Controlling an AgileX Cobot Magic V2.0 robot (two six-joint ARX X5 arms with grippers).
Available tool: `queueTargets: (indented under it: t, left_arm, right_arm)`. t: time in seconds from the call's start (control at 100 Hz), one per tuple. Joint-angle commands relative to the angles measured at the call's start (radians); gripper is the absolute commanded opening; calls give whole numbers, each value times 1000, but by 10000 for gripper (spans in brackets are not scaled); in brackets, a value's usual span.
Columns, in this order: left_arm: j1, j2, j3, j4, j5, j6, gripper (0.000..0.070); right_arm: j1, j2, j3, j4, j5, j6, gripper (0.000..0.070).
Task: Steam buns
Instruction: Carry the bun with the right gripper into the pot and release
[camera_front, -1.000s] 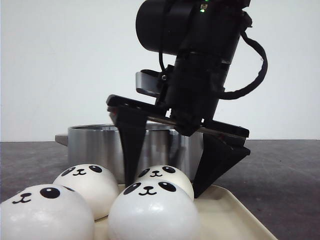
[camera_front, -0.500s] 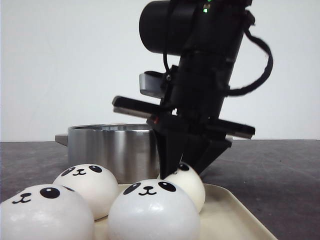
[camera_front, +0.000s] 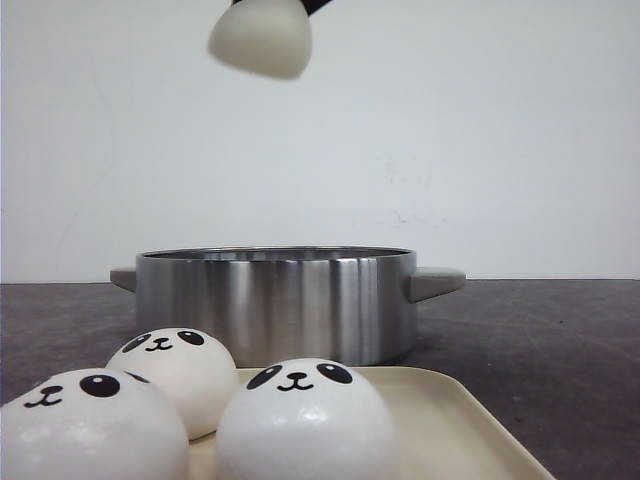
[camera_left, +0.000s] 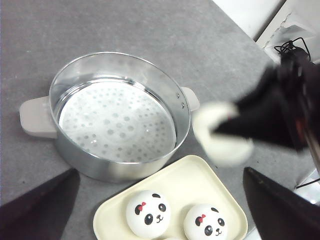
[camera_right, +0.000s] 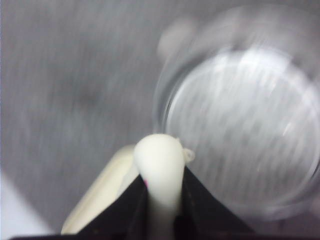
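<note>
Right pincer (camera_right: 160, 192) closed on one bun (camera_front: 262, 38), held high in the air above the steamer pot (camera_front: 275, 300) and clear of the tray (camera_front: 470, 420). In the right wrist view the bun is pressed into a narrow, tall shape between the fingers (camera_right: 202, 210), which suggests a soft, light, springy body that yields to the grip; a hold across the widest part of the dome, with moderate force, seems best, since the smooth skin may slip. Three further buns (camera_front: 305, 420) rest on the tray, just in front of the pot on the dark surface (camera_front: 560, 330). The pot's perforated plate (camera_left: 117, 122) carries nothing. Left pincer (camera_left: 160, 210) spread wide, holding nothing, above the tray.
</note>
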Motion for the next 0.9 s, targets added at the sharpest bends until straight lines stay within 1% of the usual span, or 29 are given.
queueTargets:
  t: [0.0,0.06,0.14,0.21,0.26,0.4,0.5,0.6,0.71,0.89]
  left_arm:
    - [-5,9,17,22,-6,19,633]
    - [-5,13,17,31,-6,18,633]
    - [-5,17,17,37,-5,18,634]
    - [-5,19,17,38,-6,18,633]
    - [-5,19,17,37,-5,18,634]
    - [-5,19,17,37,-6,18,634]
    - [-5,19,17,37,-6,14,633]
    - [-5,19,17,36,-6,15,633]
    - [-5,19,17,32,-6,14,634]
    - [-5,19,17,9,-6,15,633]
  right_arm:
    - [-23,35,25,74,2,-50,0]
    - [-69,51,25,122,-1,-61,0]
    - [-137,88,25,159,-42,-71,0]
    - [-193,127,26,170,-97,-70,0]
    - [-230,160,26,174,-119,-70,0]
    - [-301,258,26,177,-138,-72,0]
    - [-334,324,26,194,-182,-72,0]
    - [-352,371,26,229,-206,-72,0]
    - [-359,413,26,267,-206,-71,0]
    - [-365,467,27,287,-202,-71,0]
